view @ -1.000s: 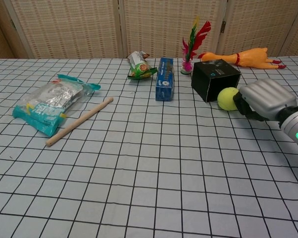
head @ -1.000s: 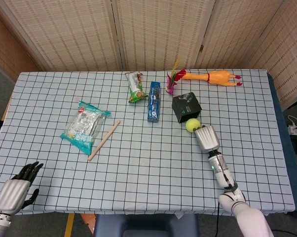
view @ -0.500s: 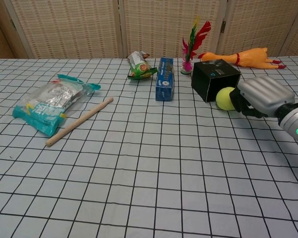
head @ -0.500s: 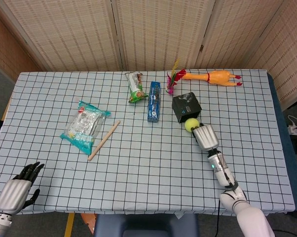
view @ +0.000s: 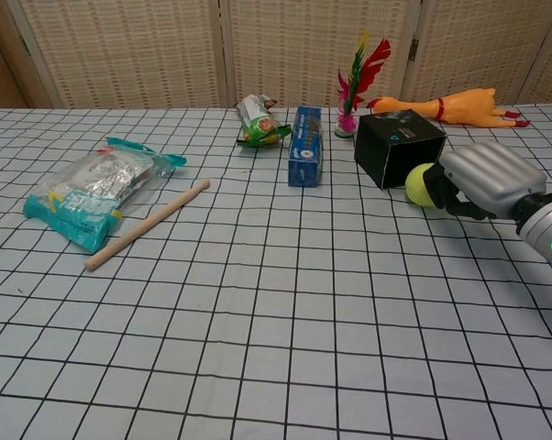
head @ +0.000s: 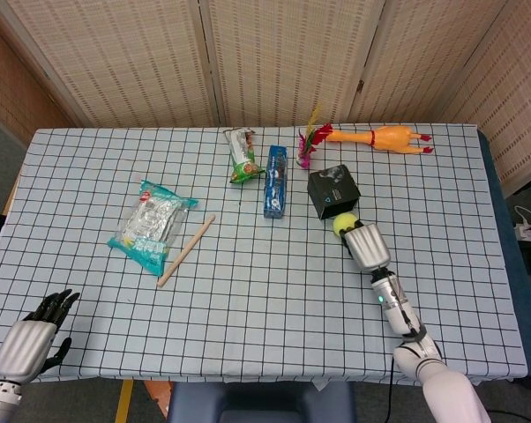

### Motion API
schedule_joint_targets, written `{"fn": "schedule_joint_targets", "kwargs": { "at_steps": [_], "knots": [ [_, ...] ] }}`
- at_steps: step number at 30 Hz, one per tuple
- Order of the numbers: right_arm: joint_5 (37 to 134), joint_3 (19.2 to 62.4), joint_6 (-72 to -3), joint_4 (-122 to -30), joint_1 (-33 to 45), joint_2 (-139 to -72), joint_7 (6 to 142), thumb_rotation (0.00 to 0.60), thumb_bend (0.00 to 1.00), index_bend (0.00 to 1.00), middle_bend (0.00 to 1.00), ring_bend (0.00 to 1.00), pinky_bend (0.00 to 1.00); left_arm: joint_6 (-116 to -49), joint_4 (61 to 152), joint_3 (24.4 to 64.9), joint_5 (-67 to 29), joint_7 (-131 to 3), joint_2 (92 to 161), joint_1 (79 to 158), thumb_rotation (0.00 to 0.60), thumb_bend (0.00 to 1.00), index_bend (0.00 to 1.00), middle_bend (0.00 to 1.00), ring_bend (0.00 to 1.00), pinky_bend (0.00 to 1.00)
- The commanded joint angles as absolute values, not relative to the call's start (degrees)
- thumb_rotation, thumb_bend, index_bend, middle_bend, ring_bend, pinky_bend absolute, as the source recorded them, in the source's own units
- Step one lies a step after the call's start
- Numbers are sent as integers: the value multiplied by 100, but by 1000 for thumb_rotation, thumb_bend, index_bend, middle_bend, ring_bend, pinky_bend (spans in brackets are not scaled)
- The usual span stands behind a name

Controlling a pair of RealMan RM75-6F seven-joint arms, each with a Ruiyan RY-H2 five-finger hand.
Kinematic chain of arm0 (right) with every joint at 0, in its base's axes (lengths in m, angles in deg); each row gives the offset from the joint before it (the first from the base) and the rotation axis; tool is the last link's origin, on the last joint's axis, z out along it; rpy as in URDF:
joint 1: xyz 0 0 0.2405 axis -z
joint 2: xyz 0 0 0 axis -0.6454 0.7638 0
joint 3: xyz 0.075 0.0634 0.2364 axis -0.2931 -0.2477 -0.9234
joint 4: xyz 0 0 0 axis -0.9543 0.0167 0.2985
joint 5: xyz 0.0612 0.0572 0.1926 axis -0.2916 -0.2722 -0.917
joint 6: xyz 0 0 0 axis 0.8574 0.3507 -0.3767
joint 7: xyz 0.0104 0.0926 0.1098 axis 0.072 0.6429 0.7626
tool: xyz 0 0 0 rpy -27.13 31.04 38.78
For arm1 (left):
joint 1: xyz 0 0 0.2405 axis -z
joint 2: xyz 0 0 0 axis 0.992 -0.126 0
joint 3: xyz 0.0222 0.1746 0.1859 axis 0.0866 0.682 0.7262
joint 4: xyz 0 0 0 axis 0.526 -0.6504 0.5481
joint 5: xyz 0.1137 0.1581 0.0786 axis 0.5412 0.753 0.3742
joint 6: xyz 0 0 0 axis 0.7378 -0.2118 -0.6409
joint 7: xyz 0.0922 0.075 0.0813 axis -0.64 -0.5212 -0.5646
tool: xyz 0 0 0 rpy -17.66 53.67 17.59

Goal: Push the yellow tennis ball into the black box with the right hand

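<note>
Since a second ago the fuzzy yellow tennis ball [view: 421,184] has hardly moved from its place against the black cardboard box [view: 397,145]; left to right: the left hand [head: 26,339] rests by the near table edge, fingers apart, holding nothing; the ball touches the box's front; the right hand's fingers curl against the ball.

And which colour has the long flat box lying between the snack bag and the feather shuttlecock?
Blue; the long flat box shows best in the chest view.
</note>
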State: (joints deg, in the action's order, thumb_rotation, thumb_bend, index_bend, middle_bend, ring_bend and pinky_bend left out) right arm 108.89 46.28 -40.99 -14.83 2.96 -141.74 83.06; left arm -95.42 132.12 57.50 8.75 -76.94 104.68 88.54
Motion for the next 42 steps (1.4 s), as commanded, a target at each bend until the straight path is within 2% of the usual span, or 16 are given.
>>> {"fn": "schedule_joint_targets", "kwargs": {
  "at_steps": [1, 5, 10, 21, 29, 35, 39, 42],
  "knots": [
    [10870, 4615, -4070, -1490, 290, -14167, 8300, 600, 163, 697, 678, 485, 799, -9536, 13214, 5752, 872, -7694, 10468, 8856, 600, 446, 30, 33, 56, 413],
    [10839, 4600, -3942, -1546, 259, -14132, 8326, 600, 128, 609, 589, 421, 737, -9519, 13218, 5753, 856, -7705, 10471, 8861, 600, 446, 30, 33, 57, 414],
    [10838, 4617, -3796, -1633, 221, -14076, 8306, 600, 111, 494, 452, 323, 601, -9505, 13215, 5751, 846, -7713, 10476, 8870, 600, 446, 30, 33, 56, 414],
    [10841, 4634, -3761, -1706, 209, -14048, 8352, 600, 84, 381, 312, 211, 449, -9490, 13213, 5748, 819, -7719, 10478, 8876, 600, 446, 29, 32, 57, 414],
    [10719, 4548, -3414, -1746, 127, -14049, 8287, 600, 46, 275, 245, 148, 351, -9509, 13212, 5743, 811, -7720, 10480, 8870, 600, 446, 29, 32, 57, 414],
    [10673, 4509, -3176, -1840, 9, -14029, 8317, 600, 12, 110, 103, 14, 169, -9483, 13208, 5728, 757, -7740, 10488, 8879, 600, 446, 30, 33, 57, 414],
    [10701, 4528, -3160, -1851, -47, -14023, 8343, 600, 7, 12, 22, 0, 70, -9469, 13209, 5726, 737, -7753, 10494, 8883, 600, 446, 29, 33, 57, 414],
    [10701, 4530, -3146, -1863, -64, -14022, 8354, 600, 6, 0, 1, 0, 54, -9456, 13212, 5723, 712, -7762, 10496, 8885, 600, 447, 30, 33, 56, 415]
  ]
}}
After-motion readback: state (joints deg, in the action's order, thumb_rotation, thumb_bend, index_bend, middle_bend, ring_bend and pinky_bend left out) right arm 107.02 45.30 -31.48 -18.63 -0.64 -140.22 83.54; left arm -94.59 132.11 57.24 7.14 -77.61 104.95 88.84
